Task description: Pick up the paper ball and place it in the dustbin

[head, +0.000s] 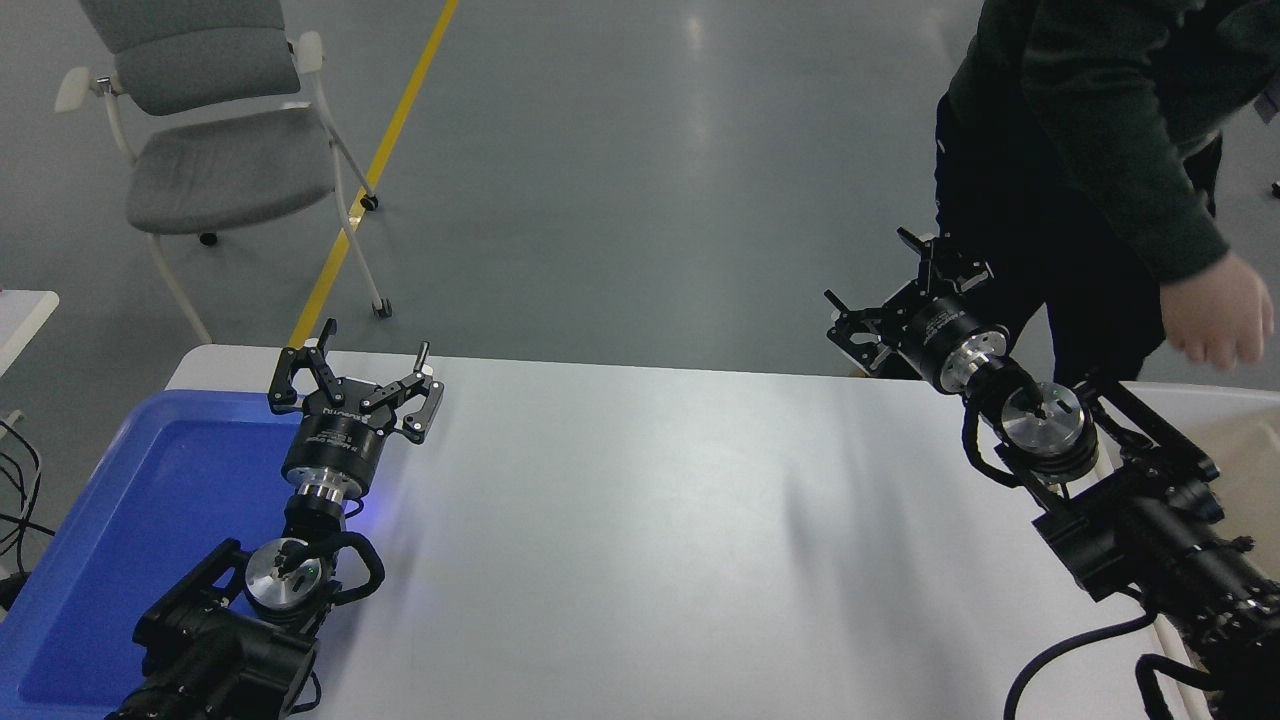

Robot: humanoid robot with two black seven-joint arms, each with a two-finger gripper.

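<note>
Right gripper (905, 300) raised beyond table (640, 540) far edge, jaws spread, nothing held. Paper ball not seen; dustbin (1235, 425) at table's right. Left gripper (355, 385) parked, spread. Ball judged yet to be located.

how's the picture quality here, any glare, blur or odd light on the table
Head view: soft overhead glare streaks the white table and the grey floor; a blue glow shows beside the parked left claw; the person's hand is slightly motion-blurred; the right claw looks sharp.
</note>
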